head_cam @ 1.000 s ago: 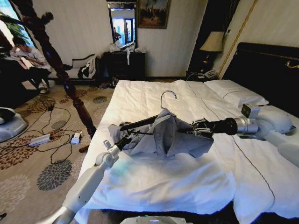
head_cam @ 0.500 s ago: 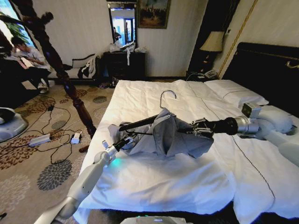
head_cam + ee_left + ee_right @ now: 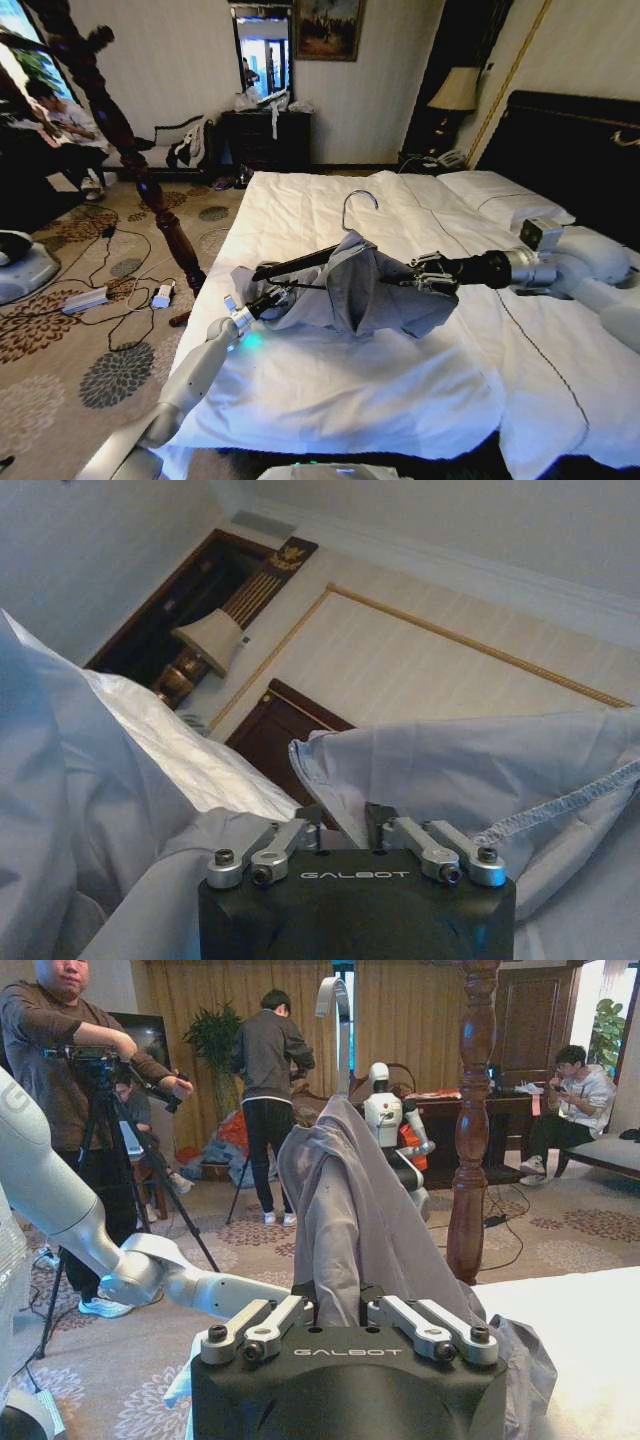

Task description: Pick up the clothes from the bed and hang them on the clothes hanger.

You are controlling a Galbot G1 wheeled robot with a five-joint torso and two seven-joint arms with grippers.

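1. White sheets cover the bed (image 3: 330,390), which fills your head view from the near edge to the pillows (image 3: 505,197) and dark headboard (image 3: 580,150) on the far right.
2. On your left, patterned carpet (image 3: 60,350) carries loose cables, and a dark wooden bedpost (image 3: 130,160) rises beside the bed's left edge.
3. Your left arm reaches up from the near left, and your left gripper (image 3: 268,298) sits at the left side of the clothes (image 3: 365,290). In the left wrist view its fingers (image 3: 300,832) are drawn close together with pale blue-grey fabric (image 3: 470,770) bunched around them, closing on a fold of the clothes.
4. You will find the clothes in the middle of the bed, lifted off the sheet in a tented heap, draped over the clothes hanger (image 3: 345,215).
5. You can see the hanger's hook standing upright above the peak of the fabric, and a dark bar (image 3: 295,265) slanting down from the fabric toward the left gripper.
6. Your right arm comes in level from the right, and your right gripper (image 3: 425,274) meets the right side of the clothes. In the right wrist view (image 3: 345,1310) its fingers pinch the grey fabric (image 3: 350,1220) that rises between them, with the hook (image 3: 335,1000) above it.
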